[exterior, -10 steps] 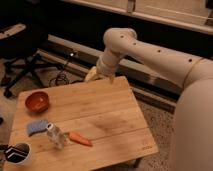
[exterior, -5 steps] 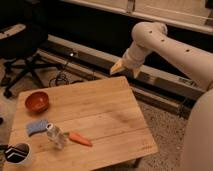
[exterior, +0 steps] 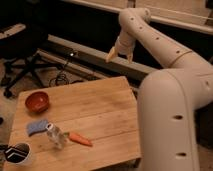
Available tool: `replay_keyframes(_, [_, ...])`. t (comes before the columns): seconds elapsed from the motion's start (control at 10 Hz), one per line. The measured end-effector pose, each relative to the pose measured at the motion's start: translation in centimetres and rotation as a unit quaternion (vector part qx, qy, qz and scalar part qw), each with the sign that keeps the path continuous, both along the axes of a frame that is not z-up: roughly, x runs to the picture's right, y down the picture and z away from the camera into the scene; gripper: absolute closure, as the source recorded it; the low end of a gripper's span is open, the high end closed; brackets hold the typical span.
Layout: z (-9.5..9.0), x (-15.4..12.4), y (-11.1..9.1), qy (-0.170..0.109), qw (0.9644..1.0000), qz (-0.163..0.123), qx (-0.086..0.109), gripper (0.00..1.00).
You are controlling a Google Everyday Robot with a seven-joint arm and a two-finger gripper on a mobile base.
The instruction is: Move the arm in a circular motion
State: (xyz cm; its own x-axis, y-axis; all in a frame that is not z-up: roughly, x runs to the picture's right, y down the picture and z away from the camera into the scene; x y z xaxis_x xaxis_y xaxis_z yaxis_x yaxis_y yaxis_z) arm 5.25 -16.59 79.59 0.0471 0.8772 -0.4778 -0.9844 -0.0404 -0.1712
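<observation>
Arm [exterior: 159, 45] seems partway round its circle, gripper [exterior: 119, 54] raised beyond the far edge of the table [exterior: 102, 107] below it, open and empty; next needs a smooth curved sweep.

Claw [exterior: 120, 55] beyond table's [exterior: 102, 105] far edge

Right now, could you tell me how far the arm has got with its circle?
Done: the gripper has swung from the table's far edge up and toward the view's right. In hand: the arm holds it high beyond the table. Left: the return arc down and back.
</observation>
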Motion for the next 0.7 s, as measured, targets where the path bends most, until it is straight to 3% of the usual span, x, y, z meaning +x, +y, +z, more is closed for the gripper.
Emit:
replay_keyframes(0.1, [1.0, -3.1, -0.6, -0.011, 0.9997, -0.023, -0.003, 0.2])
replay_keyframes(0.3, [2.5, -9.5, -0.8, -0.04, 0.9957, -0.083, -0.008, 0.2])
replay_keyframes(0.5, [2.5, -15.4, -0.4, -0.085, 0.987, -0.136, -0.01, 0.2])
replay_keyframes(0.7, [1.0, -21.0, 1.0, -0.143, 0.9733, -0.178, -0.018, 0.2])
